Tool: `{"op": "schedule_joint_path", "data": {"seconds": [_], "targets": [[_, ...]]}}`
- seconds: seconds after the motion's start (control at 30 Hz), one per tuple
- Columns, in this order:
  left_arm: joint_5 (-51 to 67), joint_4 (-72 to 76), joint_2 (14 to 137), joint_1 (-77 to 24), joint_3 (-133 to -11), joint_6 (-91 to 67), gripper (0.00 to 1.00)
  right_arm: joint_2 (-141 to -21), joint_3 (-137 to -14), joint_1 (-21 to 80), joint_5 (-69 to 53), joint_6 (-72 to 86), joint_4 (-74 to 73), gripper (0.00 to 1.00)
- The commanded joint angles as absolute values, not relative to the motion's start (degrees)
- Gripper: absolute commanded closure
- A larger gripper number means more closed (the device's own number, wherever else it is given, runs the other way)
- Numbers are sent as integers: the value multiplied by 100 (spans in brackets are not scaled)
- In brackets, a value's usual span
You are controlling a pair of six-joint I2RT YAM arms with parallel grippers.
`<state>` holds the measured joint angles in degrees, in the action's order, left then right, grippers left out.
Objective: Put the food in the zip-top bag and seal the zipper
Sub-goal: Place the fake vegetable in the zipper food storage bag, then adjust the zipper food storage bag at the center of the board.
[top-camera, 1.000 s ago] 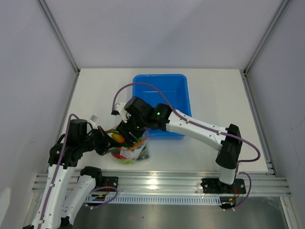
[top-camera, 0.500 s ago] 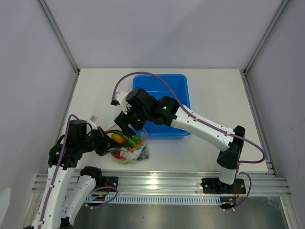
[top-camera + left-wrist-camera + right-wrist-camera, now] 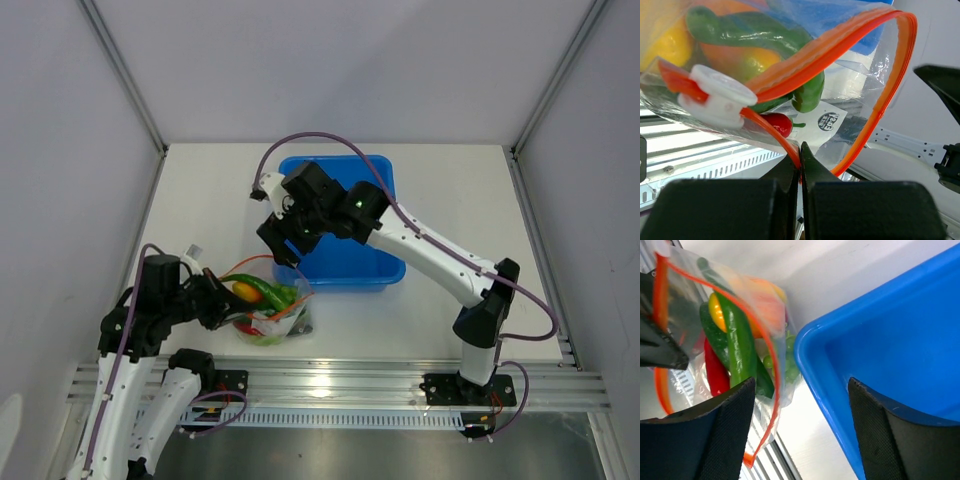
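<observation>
- The fingers (image 3: 787, 172) of our left gripper (image 3: 800, 152) are pressed fully together, pinching the orange-red zipper (image 3: 855, 30) at the bag's mouth.
- Our right gripper (image 3: 801, 385) stands wide apart, holding nothing, above the near left corner of the blue bin (image 3: 350, 190).
- The zip-top bag (image 3: 272, 318) sits just beside that corner, mouth gaping.
- Inside we see food: a green pepper (image 3: 735, 340), a red chili (image 3: 715, 372) and a yellow-orange piece (image 3: 245, 290).
- A white slider (image 3: 720, 97) rides the zipper.
</observation>
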<state>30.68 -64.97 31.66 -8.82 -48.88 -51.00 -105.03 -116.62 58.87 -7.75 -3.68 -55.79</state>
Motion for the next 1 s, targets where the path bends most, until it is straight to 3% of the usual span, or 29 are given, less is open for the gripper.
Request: {"op": "schedule_joint_path", "data": {"seconds": [0.0, 0.27, 0.33, 0.37, 0.4, 0.5, 0.57, 0.77, 0.97], "targets": [[3120, -6504, 3076, -844, -5054, -5150, 99, -10810, -11961, 5827, -1081, -440, -5643, 26], [3041, -6600, 2944, -844, -5080, -5177, 100, -11083, -12085, 5853, -1924, -264, -5528, 36], [3006, -6618, 2927, -844, -5089, -5159, 99, -11083, -12006, 5862, -2021, -202, -5458, 44], [2988, -6636, 2918, -844, -5106, -5159, 99, -11066, -11988, 5862, -2039, -176, -5441, 50], [2945, -6679, 2909, -844, -5133, -5133, 99, -11048, -11936, 5871, -2048, -124, -5432, 70], [2804, -6837, 2944, -844, -5273, -5028, 99, -10926, -11839, 5862, -2022, -44, -5510, 95], [2567, -6925, 2988, -844, -5544, -4896, 99, -10689, -11611, 5889, -2013, -26, -5520, 100], [1978, -7312, 3295, -853, -6406, -4387, 100, -10003, -11067, 5906, -2320, 623, -5528, 100], [2328, -7041, 3550, -861, -6539, -4184, 99, -9422, -10661, 6081, -3198, 1415, -5712, 100]]}}
